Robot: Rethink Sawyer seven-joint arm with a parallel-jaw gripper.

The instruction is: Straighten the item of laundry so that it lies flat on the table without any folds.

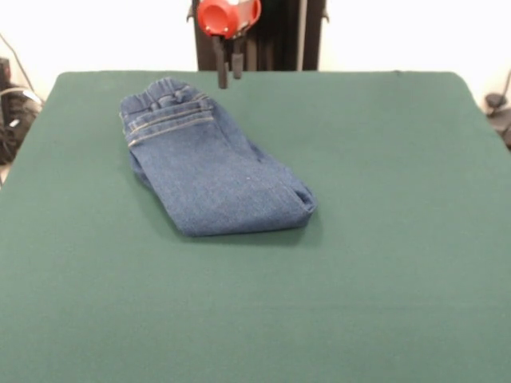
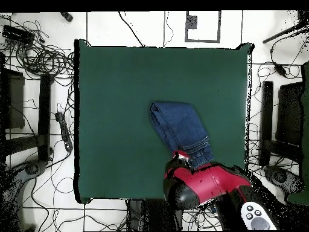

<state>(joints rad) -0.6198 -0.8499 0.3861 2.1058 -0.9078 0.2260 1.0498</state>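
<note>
**Jeans folded, pincer above waistband**

Item of laundry [image 1: 211,171]: small blue denim jeans, folded over on themselves into a compact oblong, so not flat. Gathered elastic waistband at the far-left end in the front view, with pale stitch lines below it; the folded edge sits at the near-right end, bulging slightly. It lies on the green worktop [image 1: 383,279], toward the robot side, slightly off centre.

Pincer [image 1: 227,73] hangs just above the waistband end, not touching the cloth. Two dark fingers [image 1: 220,68] point down with a wide gap between them, holding nothing.
</note>
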